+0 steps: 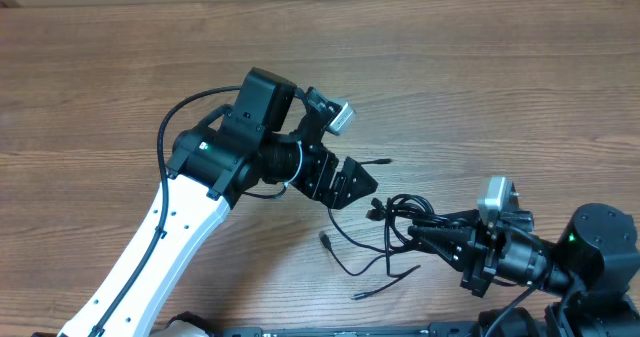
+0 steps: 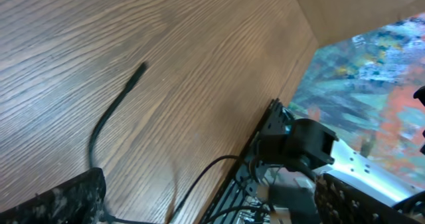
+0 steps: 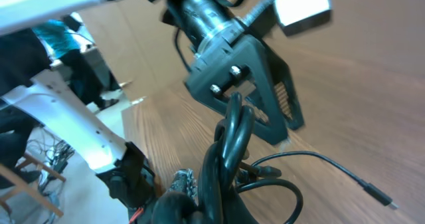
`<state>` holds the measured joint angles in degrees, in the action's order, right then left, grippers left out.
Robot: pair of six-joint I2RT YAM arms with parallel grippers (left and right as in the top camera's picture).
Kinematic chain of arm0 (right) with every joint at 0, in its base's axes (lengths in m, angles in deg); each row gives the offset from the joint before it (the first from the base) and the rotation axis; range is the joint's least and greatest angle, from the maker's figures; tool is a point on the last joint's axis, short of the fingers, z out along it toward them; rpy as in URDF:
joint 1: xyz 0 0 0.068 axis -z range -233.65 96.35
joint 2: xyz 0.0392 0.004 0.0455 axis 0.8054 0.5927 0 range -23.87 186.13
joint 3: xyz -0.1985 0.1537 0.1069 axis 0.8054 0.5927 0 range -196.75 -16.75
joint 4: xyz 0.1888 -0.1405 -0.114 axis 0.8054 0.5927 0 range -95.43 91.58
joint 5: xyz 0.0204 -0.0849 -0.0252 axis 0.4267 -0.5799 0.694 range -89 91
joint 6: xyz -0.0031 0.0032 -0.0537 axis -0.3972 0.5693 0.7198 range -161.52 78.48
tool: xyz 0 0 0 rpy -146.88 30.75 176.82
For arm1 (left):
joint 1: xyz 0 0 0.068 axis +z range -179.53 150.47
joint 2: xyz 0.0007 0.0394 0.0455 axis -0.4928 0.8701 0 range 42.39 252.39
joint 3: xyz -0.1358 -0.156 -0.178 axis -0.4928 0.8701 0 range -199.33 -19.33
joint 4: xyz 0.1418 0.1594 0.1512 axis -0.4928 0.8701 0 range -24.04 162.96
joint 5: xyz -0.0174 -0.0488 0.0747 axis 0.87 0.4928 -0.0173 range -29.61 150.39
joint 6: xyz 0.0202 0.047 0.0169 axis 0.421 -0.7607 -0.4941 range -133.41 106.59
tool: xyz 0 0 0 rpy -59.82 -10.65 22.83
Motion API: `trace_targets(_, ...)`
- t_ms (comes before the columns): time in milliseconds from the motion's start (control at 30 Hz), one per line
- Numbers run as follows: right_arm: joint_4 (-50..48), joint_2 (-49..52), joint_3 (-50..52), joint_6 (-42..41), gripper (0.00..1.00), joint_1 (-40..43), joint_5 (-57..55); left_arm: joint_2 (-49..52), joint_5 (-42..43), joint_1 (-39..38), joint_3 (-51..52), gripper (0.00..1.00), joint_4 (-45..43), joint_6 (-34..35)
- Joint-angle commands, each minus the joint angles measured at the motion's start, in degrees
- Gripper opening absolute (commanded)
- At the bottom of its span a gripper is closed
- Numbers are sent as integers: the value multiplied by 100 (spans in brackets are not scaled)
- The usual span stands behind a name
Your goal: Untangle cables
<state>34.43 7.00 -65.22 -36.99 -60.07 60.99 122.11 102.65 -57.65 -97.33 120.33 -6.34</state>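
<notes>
The cables [image 1: 405, 214] are thin black cords, bunched in loops right of centre held up above the wooden table [image 1: 480, 67]. Loose strands trail down-left to plug ends [image 1: 327, 239]. My right gripper [image 1: 432, 233] is shut on the bunch; in the right wrist view the loops [image 3: 229, 147] rise from its jaws [image 3: 212, 201]. My left gripper [image 1: 352, 185] hovers just left of the bunch, fingers wide apart [image 2: 212, 211]. One strand with a plug end [image 2: 138, 70] runs down the table to its left finger; a grip on it does not show. That plug end [image 1: 384, 162] pokes out to the right.
The table's edge [image 2: 265, 114] shows in the left wrist view, with a stand and equipment beyond it. The left arm's white link [image 1: 170, 247] crosses the lower left. The right arm's base [image 1: 590, 257] sits at the lower right. A strand with a plug [image 3: 378, 196] lies to the right.
</notes>
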Motion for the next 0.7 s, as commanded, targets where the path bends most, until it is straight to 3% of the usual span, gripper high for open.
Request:
trace_targets(0, -278, -57, -101, 0, 4, 0, 577, -33, 278, -7, 0, 99, -28, 50)
trace_targets(200, -531, -57, -101, -424, 4, 0, 614, -33, 9, -7, 0, 100, 90, 68)
trace_targets(367, -1322, -57, -101, -1639, 4, 0, 614, -33, -127, -9, 0, 99, 81, 68)
trace_targets(667, -1974, -57, -101, -2579, 4, 0, 612, -33, 562, -44, 0, 100, 22, -282)
